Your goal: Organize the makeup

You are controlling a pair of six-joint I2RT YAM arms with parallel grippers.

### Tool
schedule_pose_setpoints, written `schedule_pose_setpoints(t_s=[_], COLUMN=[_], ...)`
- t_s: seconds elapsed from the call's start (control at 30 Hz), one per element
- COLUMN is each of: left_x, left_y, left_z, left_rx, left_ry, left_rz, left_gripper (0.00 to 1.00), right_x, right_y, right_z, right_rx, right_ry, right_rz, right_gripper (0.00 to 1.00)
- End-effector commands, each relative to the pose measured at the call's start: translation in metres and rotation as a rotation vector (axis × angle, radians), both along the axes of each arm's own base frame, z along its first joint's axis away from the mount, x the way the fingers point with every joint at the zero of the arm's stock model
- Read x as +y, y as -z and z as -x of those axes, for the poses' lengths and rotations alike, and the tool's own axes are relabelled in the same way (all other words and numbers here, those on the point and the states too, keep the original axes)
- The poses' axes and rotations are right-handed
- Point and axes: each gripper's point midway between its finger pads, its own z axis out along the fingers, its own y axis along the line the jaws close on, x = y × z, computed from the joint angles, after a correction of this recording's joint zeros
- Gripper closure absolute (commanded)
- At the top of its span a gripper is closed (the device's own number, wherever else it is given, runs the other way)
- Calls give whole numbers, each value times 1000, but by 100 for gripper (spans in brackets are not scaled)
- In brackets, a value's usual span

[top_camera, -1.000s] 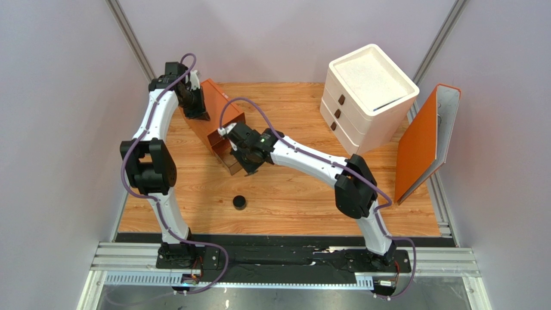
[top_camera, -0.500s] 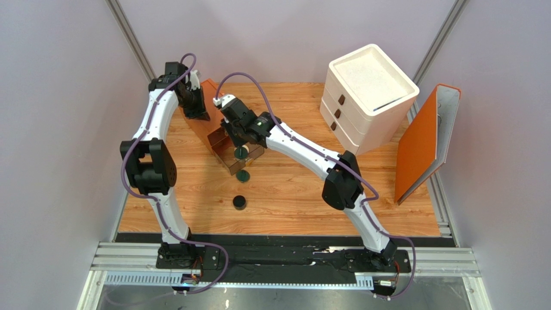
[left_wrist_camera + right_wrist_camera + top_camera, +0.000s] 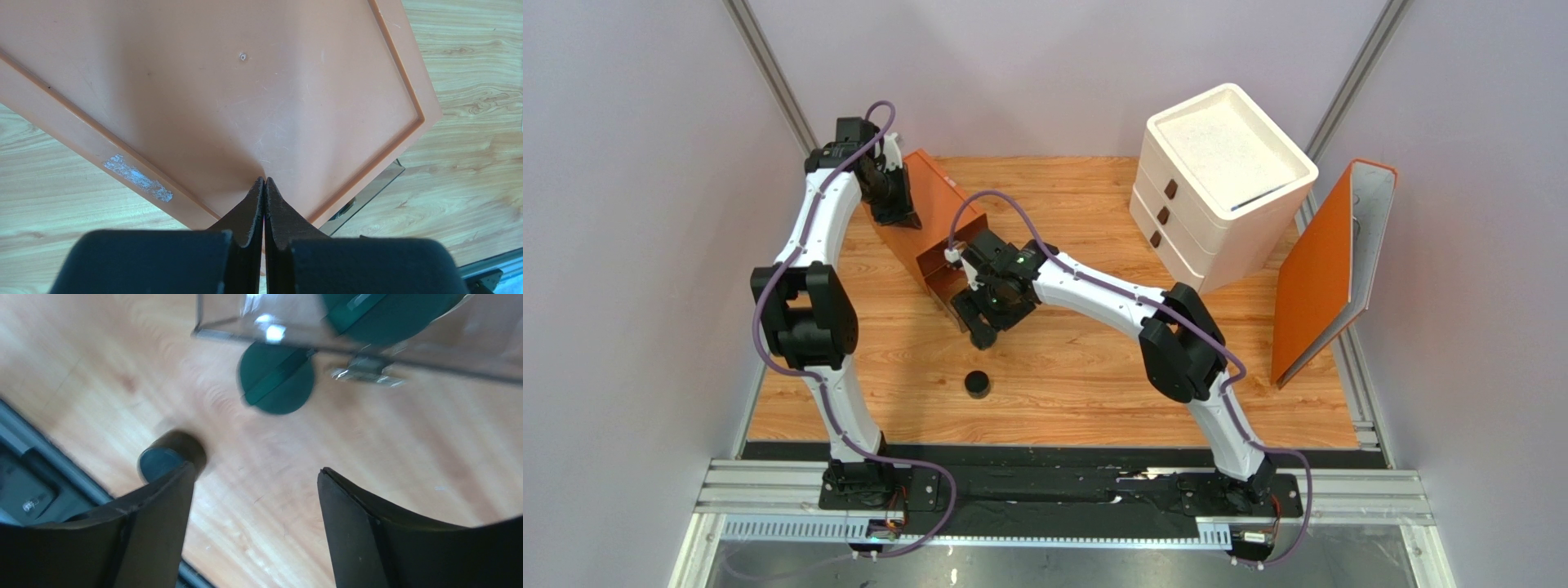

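A dark green compact (image 3: 276,376) lies on the wood just in front of the clear drawer (image 3: 442,358) of the orange drawer box (image 3: 934,202). A second green shape shows through the clear wall; I cannot tell whether it is a reflection. A black compact (image 3: 977,384) sits on the table nearer the arm bases, beside my left finger in the right wrist view (image 3: 164,458). My right gripper (image 3: 256,470) hangs open and empty over bare wood by the drawer front (image 3: 982,324). My left gripper (image 3: 264,179) is shut, tips against the orange box top (image 3: 897,214).
A white three-drawer unit (image 3: 1222,184) stands at the back right. An orange panel (image 3: 1333,263) leans at the right edge of the table. The black mounting rail (image 3: 1063,484) runs along the near edge.
My right gripper went from shut to open. It swung back over the orange box, then came forward to the drawer front. The green compact is out of its jaws. The left arm stayed put.
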Motion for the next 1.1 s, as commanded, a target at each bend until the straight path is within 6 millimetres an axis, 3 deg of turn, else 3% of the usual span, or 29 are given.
schedule_pose_setpoints(t_s=[0.0, 0.27, 0.43, 0.53, 0.67, 0.87, 1.0, 1.03, 1.07], left_x=[5, 8, 8, 8, 8, 8, 8, 9, 9], left_y=[56, 62, 69, 71, 73, 73, 74, 74, 74], left_z=[45, 50, 57, 59, 59, 58, 58, 58, 58], left_rx=[257, 275, 295, 297, 301, 303, 302, 304, 304], left_ry=[22, 22, 25, 30, 32, 35, 39, 39, 39], left_rz=[-49, -59, -60, -63, -66, -65, -68, -70, -70], left_gripper=[100, 100, 100, 100, 100, 100, 100, 100, 100], right_x=[4, 13, 27, 33, 37, 36, 34, 32, 31], right_y=[-29, -23, -18, -5, 25, 45, 54, 54, 54], right_z=[46, 79, 90, 94, 92, 86, 77, 74, 72], right_rx=[115, 150, 165, 162, 127, 101, 70, 55, 48], right_ry=[-171, -275, -289, -292, -276, -250, -202, -191, -184], right_rz=[-98, -69, -67, -45, 31, 85, 114, 124, 129], right_gripper=[22, 8, 6, 6, 6, 7, 15, 30, 53])
